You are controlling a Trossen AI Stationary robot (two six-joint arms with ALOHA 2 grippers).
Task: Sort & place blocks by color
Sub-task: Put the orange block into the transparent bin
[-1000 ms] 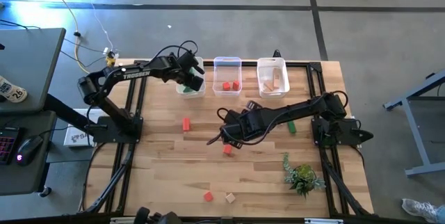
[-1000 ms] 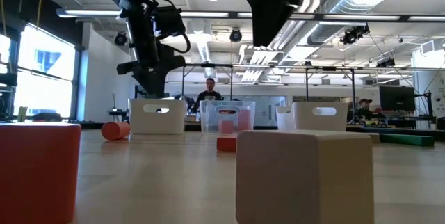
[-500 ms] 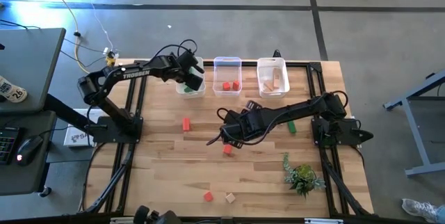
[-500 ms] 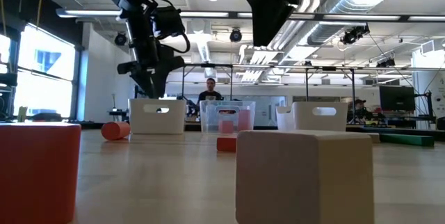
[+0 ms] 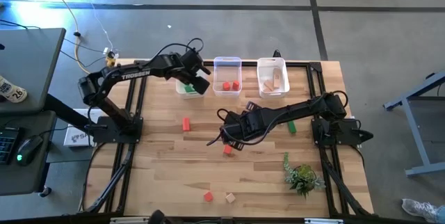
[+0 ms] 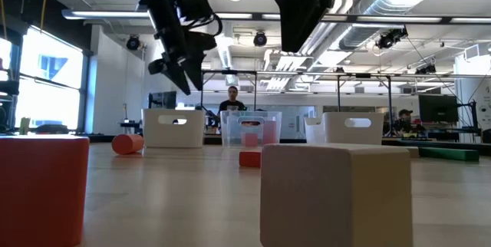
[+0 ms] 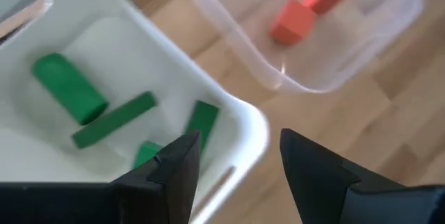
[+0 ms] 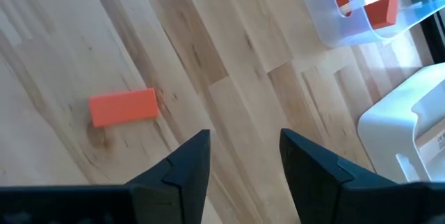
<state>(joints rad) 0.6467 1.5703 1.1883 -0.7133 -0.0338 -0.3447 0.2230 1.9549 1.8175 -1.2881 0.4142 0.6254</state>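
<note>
- Lifted and swung toward the table's middle since a second ago, the left gripper [image 7: 236, 175] now hangs over the near corner of the white bin [image 7: 236, 123] rather than down inside it; its fingers stand apart with nothing between them, which fits a piece just let go.
- Green blocks [image 7: 115, 120] lie loose on that bin's floor, a round-ended one, a long bar and two shorter ones, so green is gathered there.
- Beside it, the clear bin [image 5: 227, 76] holds two red blocks [image 5: 230, 85], and the white bin at the far right [image 5: 272, 76] holds tan ones: one colour per bin.
- Over the middle of the table the right gripper [image 8: 240, 165] hovers, fingers apart and empty, with a red bar [image 8: 123, 106] lying flat on the wood near it, likely its next pick.
- More pieces wait on the table: a red block [image 5: 185, 124], a green bar [image 5: 292, 126], and at the front edge a red cube [image 5: 208, 196] and a tan cube [image 5: 229, 197].
</note>
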